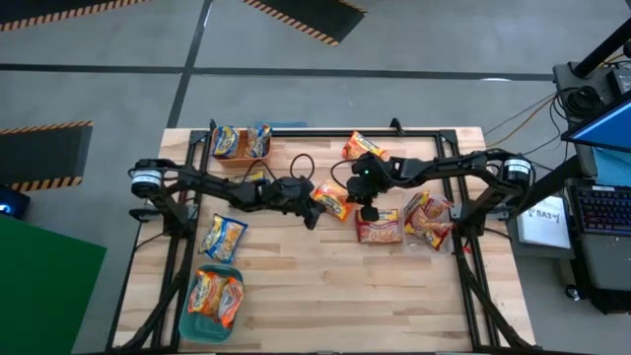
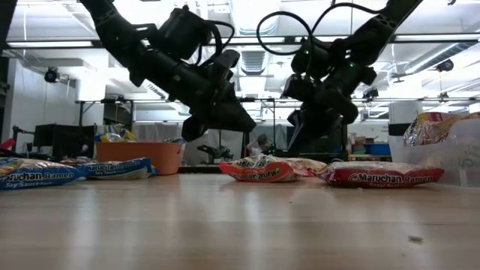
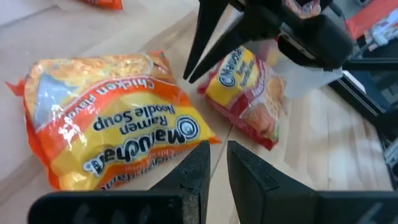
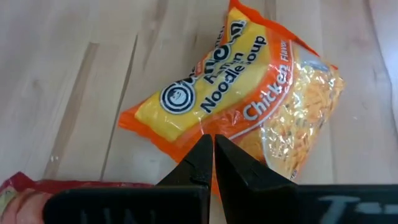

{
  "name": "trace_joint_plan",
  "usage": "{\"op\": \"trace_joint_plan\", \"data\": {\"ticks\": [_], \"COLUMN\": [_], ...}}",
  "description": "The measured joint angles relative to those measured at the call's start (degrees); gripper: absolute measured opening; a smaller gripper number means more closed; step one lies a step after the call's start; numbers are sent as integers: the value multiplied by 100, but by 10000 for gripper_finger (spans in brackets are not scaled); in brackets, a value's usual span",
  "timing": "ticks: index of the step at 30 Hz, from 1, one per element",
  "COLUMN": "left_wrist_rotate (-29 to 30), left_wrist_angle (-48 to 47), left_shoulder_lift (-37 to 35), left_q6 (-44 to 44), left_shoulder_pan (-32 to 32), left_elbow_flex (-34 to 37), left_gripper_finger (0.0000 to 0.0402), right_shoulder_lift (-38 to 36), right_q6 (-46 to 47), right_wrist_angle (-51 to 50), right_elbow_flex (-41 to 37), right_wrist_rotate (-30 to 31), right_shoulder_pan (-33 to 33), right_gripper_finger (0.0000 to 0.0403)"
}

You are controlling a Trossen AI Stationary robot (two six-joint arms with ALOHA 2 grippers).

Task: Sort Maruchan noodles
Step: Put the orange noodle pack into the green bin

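Note:
An orange Maruchan chicken packet (image 1: pixel 332 200) lies flat on the wooden table between my two grippers. My left gripper (image 3: pixel 217 158) hovers at its left side, its fingers a narrow gap apart with nothing between them. My right gripper (image 4: pixel 213 146) is shut, tips pointing down at the packet's edge (image 4: pixel 186 134). A red packet (image 1: pixel 379 227) lies flat just right of the orange one, also seen in the left wrist view (image 3: pixel 249 93). My right gripper's shut fingertips stand slanting down over the orange packet's long edge (image 4: pixel 193 135); I cannot tell whether they touch it. The packet lies flat on the table. My left gripper touches nothing.
An orange bin (image 1: pixel 242 158) at the far left holds blue packets. A teal bin (image 1: pixel 187 320) at the near left holds orange packets. A blue packet (image 1: pixel 224 237) lies loose at the left, an orange one (image 1: pixel 363 148) at the far middle, and several red ones (image 1: pixel 429 219) at the right.

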State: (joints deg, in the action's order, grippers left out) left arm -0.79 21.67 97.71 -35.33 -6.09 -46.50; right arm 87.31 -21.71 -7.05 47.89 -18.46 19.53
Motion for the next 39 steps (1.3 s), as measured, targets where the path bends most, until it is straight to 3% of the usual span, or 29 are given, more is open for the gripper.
{"op": "trace_joint_plan", "data": {"ticks": [9,14,19,26,39], "left_wrist_rotate": [845,1042,1639,1785,1783], "left_wrist_angle": [-2,-17,-105,-40,920], "left_shoulder_lift": [0,10,35,339,874], "left_q6": [-464,-700,-972,-1237,-1377], "left_shoulder_pan": [-30,-96,-105,-127,-164], "left_elbow_flex": [-6,7,13,24,26], "left_gripper_finger": [57,110,177,239,252], "right_shoulder_lift": [48,320,627,863,901], "right_q6": [-37,-73,-201,-236,-234], "right_wrist_angle": [63,126,233,258,291], "right_elbow_flex": [-15,-16,-7,-4,1], "right_wrist_rotate": [33,58,92,92,86], "right_shoulder_pan": [2,3,56,153,168], "right_gripper_finger": [9,9,9,9,9]}}
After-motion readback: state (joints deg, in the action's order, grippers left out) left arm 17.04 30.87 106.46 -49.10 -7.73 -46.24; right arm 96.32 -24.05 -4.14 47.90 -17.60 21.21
